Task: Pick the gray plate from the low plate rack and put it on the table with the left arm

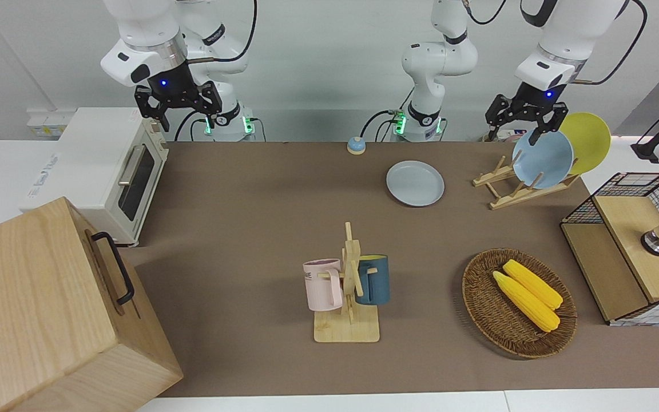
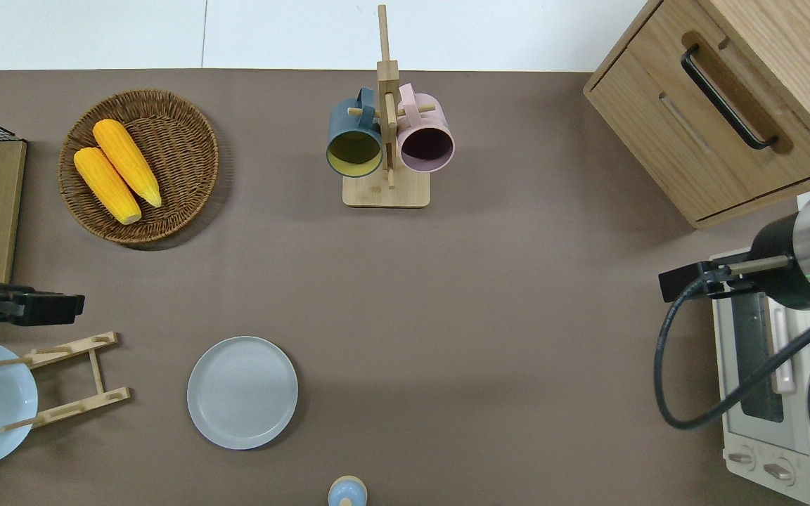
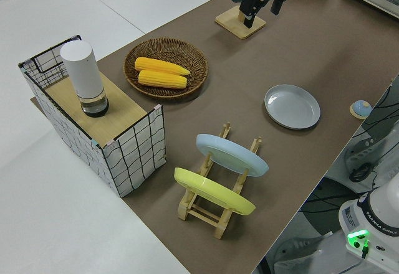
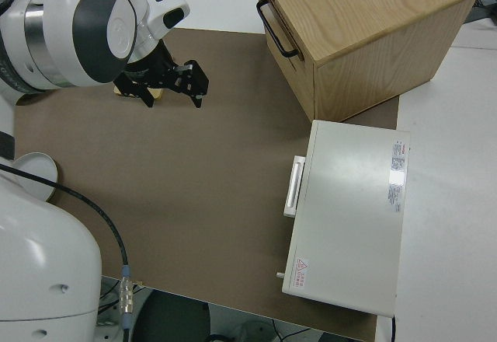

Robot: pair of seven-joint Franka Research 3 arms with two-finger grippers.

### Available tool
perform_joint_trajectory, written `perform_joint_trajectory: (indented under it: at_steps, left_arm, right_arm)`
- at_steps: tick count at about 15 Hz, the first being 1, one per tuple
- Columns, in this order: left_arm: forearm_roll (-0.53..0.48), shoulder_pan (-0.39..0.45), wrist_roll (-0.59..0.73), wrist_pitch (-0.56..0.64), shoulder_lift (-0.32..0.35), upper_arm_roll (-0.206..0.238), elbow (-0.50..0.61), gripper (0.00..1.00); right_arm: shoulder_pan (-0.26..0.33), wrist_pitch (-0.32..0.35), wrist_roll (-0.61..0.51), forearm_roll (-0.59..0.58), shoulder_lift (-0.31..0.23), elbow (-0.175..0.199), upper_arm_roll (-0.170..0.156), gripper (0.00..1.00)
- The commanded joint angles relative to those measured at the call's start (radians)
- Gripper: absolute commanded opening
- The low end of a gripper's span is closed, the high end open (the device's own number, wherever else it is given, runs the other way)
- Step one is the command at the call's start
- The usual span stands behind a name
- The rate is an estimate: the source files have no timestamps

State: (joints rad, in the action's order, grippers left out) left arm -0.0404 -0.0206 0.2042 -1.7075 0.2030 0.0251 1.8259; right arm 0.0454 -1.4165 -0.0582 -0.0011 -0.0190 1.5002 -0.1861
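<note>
I see the table (image 1: 261, 194) under its brown mat, with the gray plate (image 1: 415, 183) flat on it beside the low plate rack (image 1: 515, 186). Also on it: mug stand (image 1: 348, 320), corn basket (image 1: 518, 303), toaster oven (image 1: 109, 171), wooden cabinet (image 1: 49, 309), wire-sided box (image 1: 632, 252), small bell (image 1: 356, 145).

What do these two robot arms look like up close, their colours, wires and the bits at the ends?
Both are glossy white jointed arms with rounded segments. The left arm and the right arm each end in a black two-finger pincer: left pincer, right pincer. A small blue light glows above each pincer, a silver ring circles each wrist, and black cables loop along the arms.
</note>
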Motion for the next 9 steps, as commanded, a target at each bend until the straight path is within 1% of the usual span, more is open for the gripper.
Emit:
perform_joint_trajectory:
  at_steps: [1,2,4,6,9]
  left_arm:
    - [0.028,-0.1,-0.051,0.008,-0.029,0.056,-0.002,1.0]
    - [0.039,-0.134,-0.074,0.014,-0.054,0.084,-0.01,1.0]
    - [0.04,-0.15,-0.075,0.029,-0.06,0.093,-0.028,1.0]
    - [0.04,-0.174,-0.065,0.032,-0.065,0.125,-0.039,1.0]
    - [0.045,-0.176,-0.066,0.032,-0.063,0.113,-0.042,1.0]
  right_arm:
    - [0.01,0.014,0.0,0.01,-0.002,-0.006,-0.006,0.99]
    - [0.01,0.014,0.0,0.01,-0.002,-0.006,-0.006,0.987]
    - [0.01,0.013,0.0,0.01,-0.002,-0.006,-0.006,0.99]
    - [0.01,0.014,0.001,0.01,-0.002,-0.006,-0.006,0.987]
    - [0.01,0.014,0.001,0.01,-0.002,-0.006,-0.006,0.987]
